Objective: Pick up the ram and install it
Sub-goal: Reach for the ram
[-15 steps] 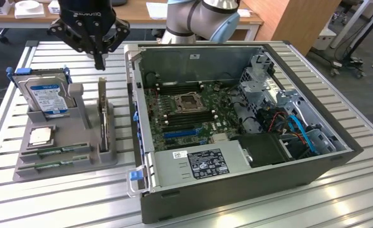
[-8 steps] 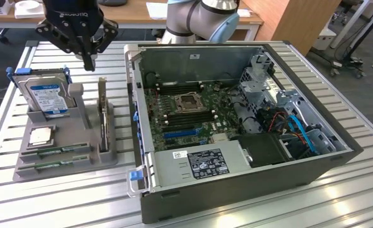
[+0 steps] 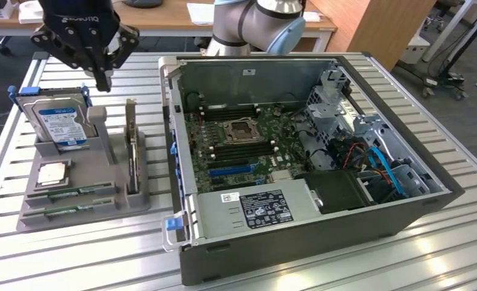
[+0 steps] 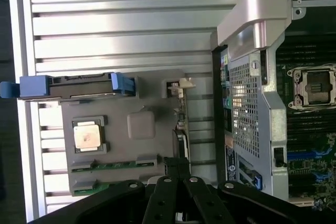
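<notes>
Shut tight with nothing held, the tool (image 3: 102,85) is poised above the grey holder (image 3: 76,219), near the upright hard drive (image 3: 60,124). Farther from it, the ram (image 3: 68,195) is seen standing on its long edge in the holder's end slot, not yet lifted. The approach is judged to be in hand; a grasp calls for opened jaws lined up along the stick. Beyond, the computer case (image 3: 303,242) lies open on the counter (image 3: 433,254).

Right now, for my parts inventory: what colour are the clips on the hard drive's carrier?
Blue clips on the hard drive, best seen in the exterior view.
</notes>
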{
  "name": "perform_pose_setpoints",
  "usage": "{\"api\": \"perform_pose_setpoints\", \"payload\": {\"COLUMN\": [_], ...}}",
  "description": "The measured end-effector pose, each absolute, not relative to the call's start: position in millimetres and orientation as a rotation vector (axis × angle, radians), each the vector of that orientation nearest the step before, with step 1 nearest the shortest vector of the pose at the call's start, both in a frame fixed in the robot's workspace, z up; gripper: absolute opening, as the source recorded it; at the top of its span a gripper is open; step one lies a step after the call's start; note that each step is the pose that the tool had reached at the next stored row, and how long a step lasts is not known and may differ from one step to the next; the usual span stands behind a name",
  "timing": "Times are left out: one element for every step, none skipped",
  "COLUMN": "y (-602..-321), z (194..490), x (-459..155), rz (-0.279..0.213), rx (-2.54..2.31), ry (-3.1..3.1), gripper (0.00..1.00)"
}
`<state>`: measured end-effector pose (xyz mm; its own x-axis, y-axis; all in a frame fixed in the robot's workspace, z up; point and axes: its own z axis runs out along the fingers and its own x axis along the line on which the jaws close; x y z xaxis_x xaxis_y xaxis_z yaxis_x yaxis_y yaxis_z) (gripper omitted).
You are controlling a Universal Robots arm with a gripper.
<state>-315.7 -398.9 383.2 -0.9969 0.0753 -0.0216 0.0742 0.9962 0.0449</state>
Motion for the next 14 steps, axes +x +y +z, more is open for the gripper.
{"api": "perform_pose_setpoints", "payload": {"y": [-398.9, -398.9, -398.9, -398.8, -398.9, -398.8, -398.8, -398.8, -398.8, -398.8, -398.9, -398.9, -398.9, -398.9], "z": [383.0, 382.9, 382.7, 382.6, 382.5, 382.3, 382.2, 382.0, 381.9, 381.8, 381.7, 381.5, 381.3, 381.2], "x": [-317.6, -319.6, -321.5, -323.4, -325.3, -327.3, -329.6, -331.7, -333.8, -336.0, -338.1, -340.4, -342.8, -345.1], "rz": [0.069, 0.069, 0.069, 0.069, 0.069, 0.069, 0.069, 0.069, 0.069, 0.069, 0.069, 0.069, 0.069, 0.069], "rx": [0.117, 0.117, 0.117, 0.117, 0.117, 0.117, 0.117, 0.117, 0.117, 0.117, 0.117, 0.117, 0.117, 0.117], "ry": [3.115, 3.115, 3.116, 3.116, 3.116, 3.116, 3.116, 3.116, 3.116, 3.116, 3.116, 3.116, 3.116, 3.116], "gripper": [0.10, 0.10, 0.10, 0.10, 0.10, 0.10, 0.10, 0.10, 0.10, 0.10, 0.10, 0.10, 0.10, 0.10]}}
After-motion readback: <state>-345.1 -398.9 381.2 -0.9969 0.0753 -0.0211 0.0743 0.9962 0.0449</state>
